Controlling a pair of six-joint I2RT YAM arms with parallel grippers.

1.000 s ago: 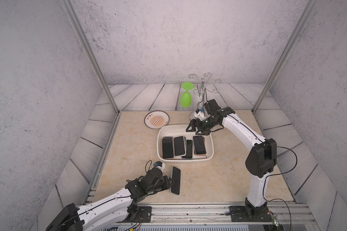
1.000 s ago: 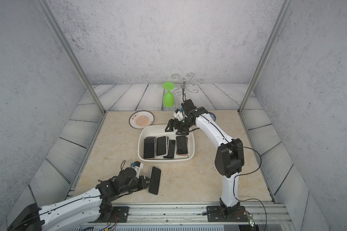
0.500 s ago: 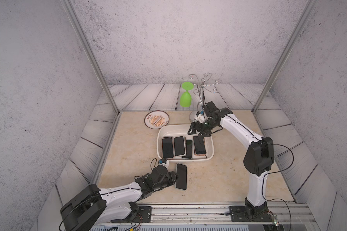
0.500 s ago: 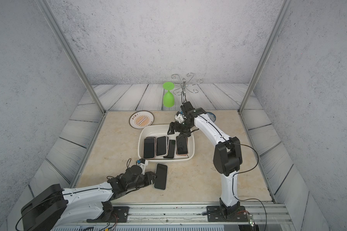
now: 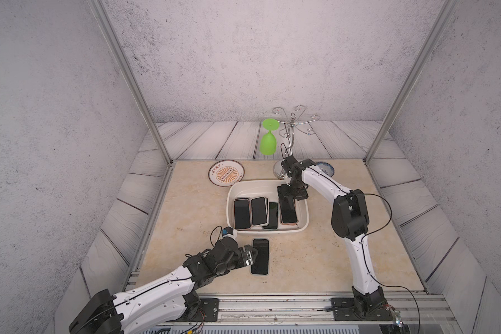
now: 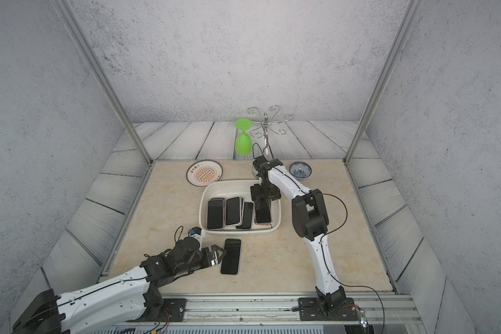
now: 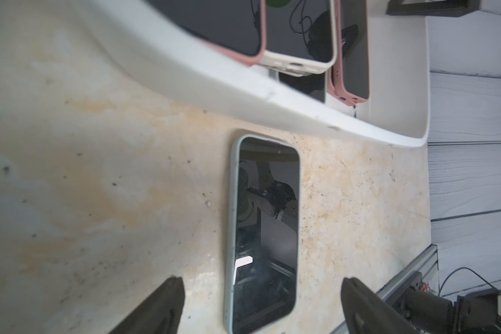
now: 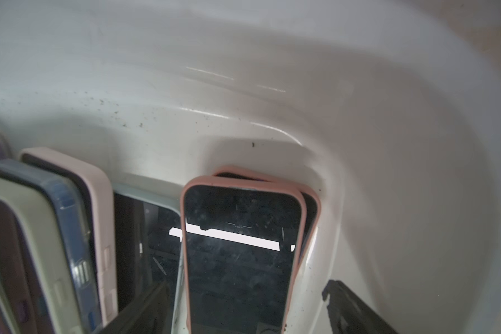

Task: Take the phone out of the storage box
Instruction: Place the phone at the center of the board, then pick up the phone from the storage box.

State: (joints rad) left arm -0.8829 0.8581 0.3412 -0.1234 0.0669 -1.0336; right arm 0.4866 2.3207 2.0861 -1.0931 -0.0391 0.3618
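**Lower left.** The left claw [image 5: 252,256] lies low over the tabletop [image 5: 191,208], jaws spread wide and gripping nothing. In the left wrist view its two dark fingers [image 7: 159,309] stand on either side of the near end of a pale-cased phone [image 7: 265,231]. Bare tabletop shows between each finger and the case. This phone lies flat, screen up, outside the storage box [image 5: 255,188] and just beside its near rim.

**Far edge, left of centre.** A round orange-patterned plate [image 5: 225,173] sits close to the box's far left corner.

**Centre.** The white box holds the remaining phones [image 5: 258,211], screens up, in four overlapping rows. The right wrist view shows some of them stacked.

**Behind the box.** A green goblet [image 5: 268,143] hangs upside down from a wire rack [image 5: 292,127].

**Right of centre.** The right claw [image 5: 289,202] reaches down into the box, over the far end of the pink-cased phone [image 5: 289,215] by the right-hand wall. Its jaws are open and straddle that phone, which rests on another pink-cased one. Whether a finger touches it cannot be told.

**Far right.** A small blue-patterned bowl [image 6: 300,170] stands on the tabletop.
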